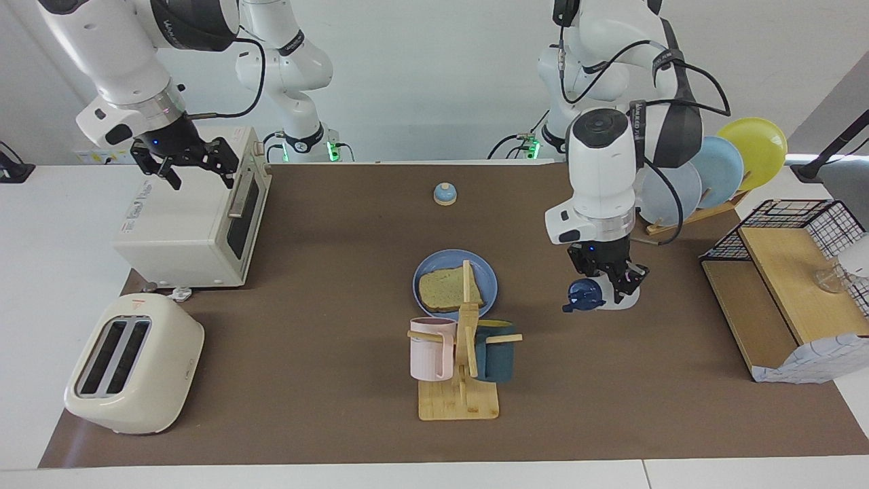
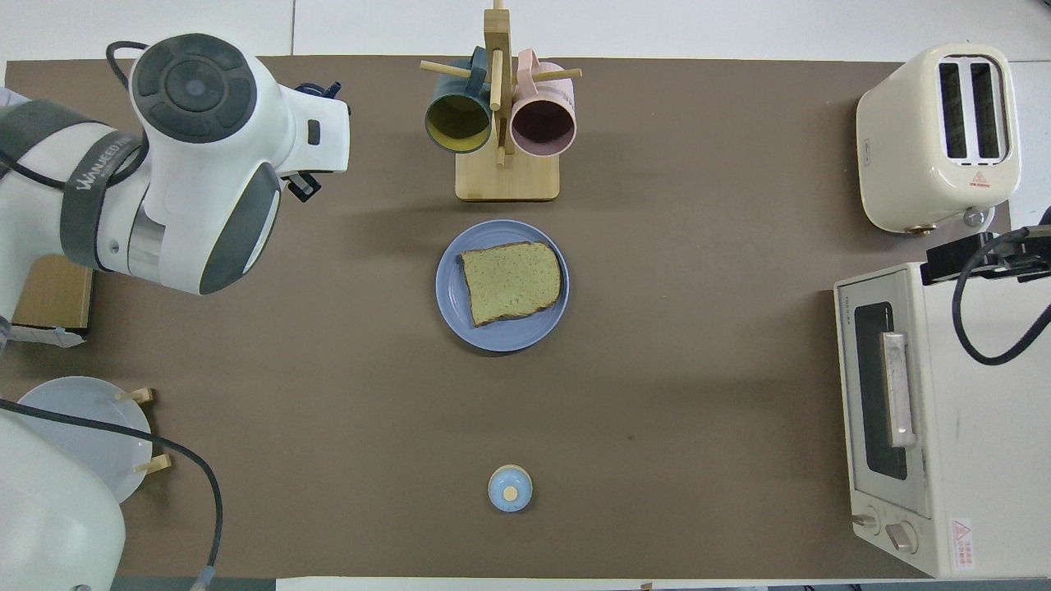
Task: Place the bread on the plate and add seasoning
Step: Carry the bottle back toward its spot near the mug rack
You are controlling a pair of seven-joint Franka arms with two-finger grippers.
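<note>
My left end effector (image 1: 614,282) is clamped on the seasoning (image 1: 597,295), well above the counter (image 1: 326,224) toward the left arm's end, well clear of the bread (image 1: 448,286) on the plate (image 1: 434,266), while my right end effector (image 1: 197,163) waits spread wide over the oven (image 1: 183,217).

Brown-matted table (image 1: 326,407) bears plate (image 1: 434,265), toaster (image 1: 132,363), perhaps more

Tan speckled bread (image 2: 511,281) with dark crust, medium-blue plate (image 2: 460,316), translucent white seasoning (image 1: 597,297) with navy cap.
</note>
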